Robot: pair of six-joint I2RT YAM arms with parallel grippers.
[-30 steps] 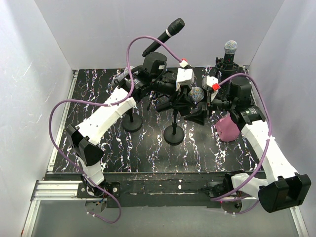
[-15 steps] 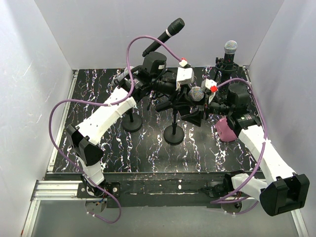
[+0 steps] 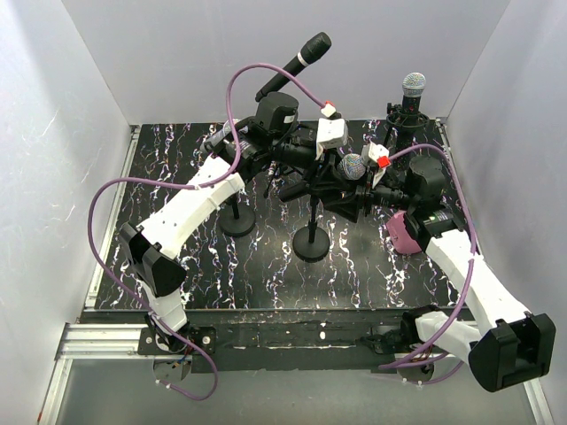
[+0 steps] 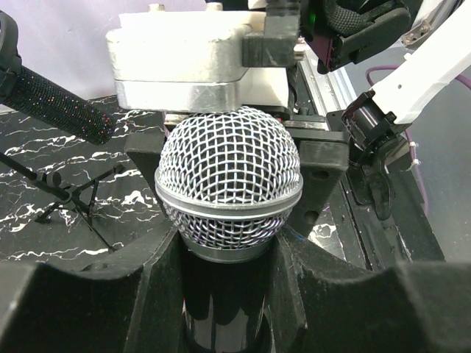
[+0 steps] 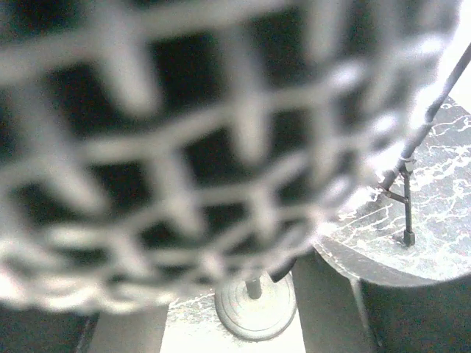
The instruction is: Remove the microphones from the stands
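Note:
The microphone (image 3: 353, 166) has a silver mesh head (image 4: 229, 176) and a black body, and it sits atop the middle stand (image 3: 312, 241). My left gripper (image 3: 332, 168) is shut on the black body just below the head (image 4: 229, 294). My right gripper (image 3: 361, 184) has come in from the right, and its black fingers (image 4: 324, 165) flank the mesh head closely. I cannot make out whether they press on it. In the right wrist view the blurred mesh (image 5: 184, 147) fills most of the frame, with the stand's round base (image 5: 255, 305) below it.
A second stand (image 3: 236, 221) at the left holds a black microphone (image 3: 297, 64) angled up at the back. Another silver-headed microphone (image 3: 414, 86) stands at the back right. A pink cloth (image 3: 406, 232) lies under my right arm. White walls enclose the table.
My right gripper has barely moved at the microphone's head and its jaws have narrowed around it. The left gripper has kept its hold and has not moved.

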